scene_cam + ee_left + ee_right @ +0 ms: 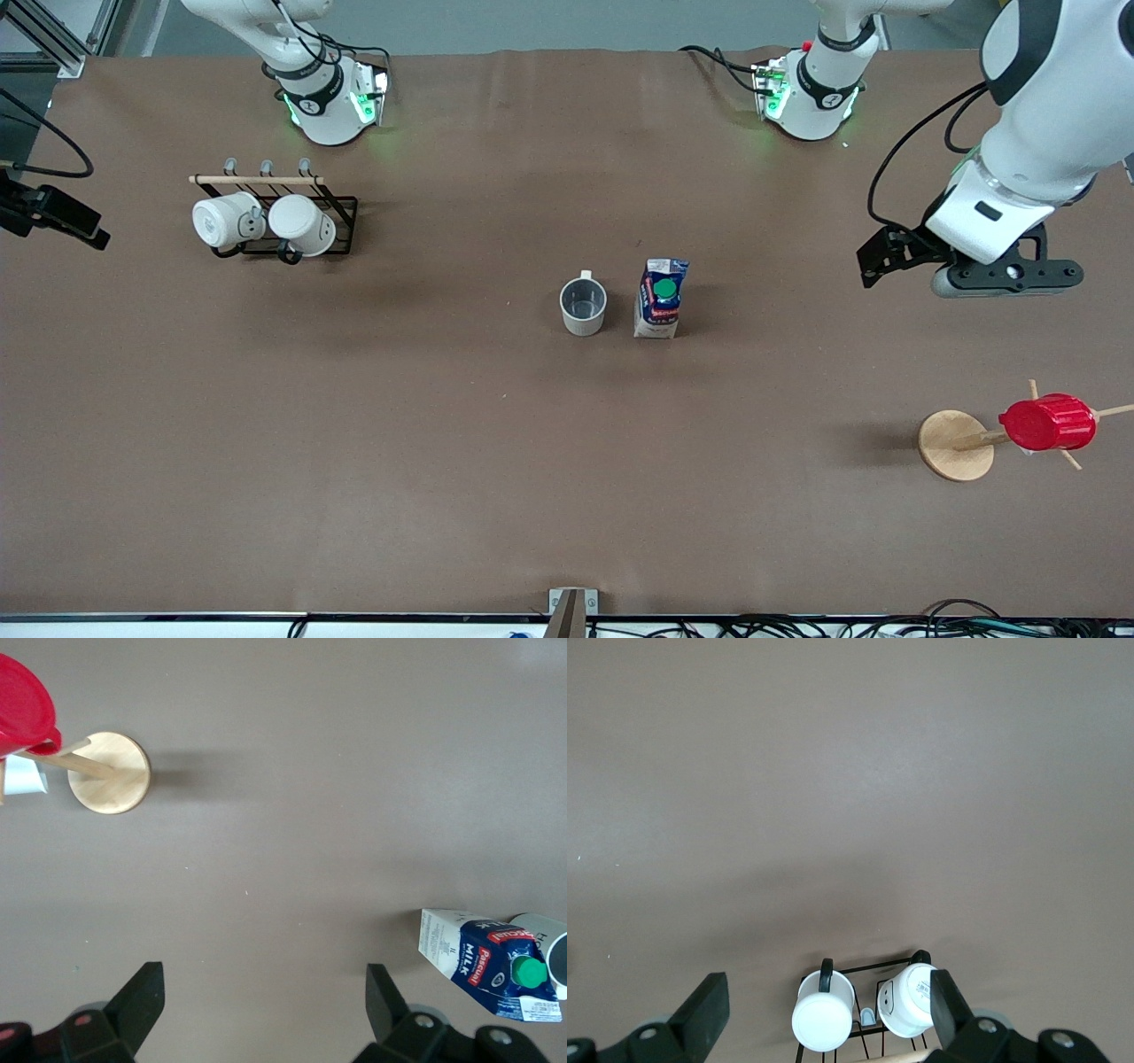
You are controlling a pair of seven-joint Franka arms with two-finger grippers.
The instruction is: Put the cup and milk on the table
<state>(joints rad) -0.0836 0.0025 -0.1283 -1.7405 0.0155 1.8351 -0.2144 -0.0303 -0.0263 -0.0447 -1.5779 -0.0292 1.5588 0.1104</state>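
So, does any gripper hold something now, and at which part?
Nothing is held. The left gripper is open over bare table, and the right gripper is open too. The cup and milk stand free on the table.

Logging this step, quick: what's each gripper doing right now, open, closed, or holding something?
Left gripper: open, holding nothing, over bare table.
Right gripper: open, holding nothing.

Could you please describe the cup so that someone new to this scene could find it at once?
On the brown table, two things stand side by side near the middle. The cup is the shorter one, upright and off-white with a grey inside, beside the blue and white milk carton, toward the right arm's end.
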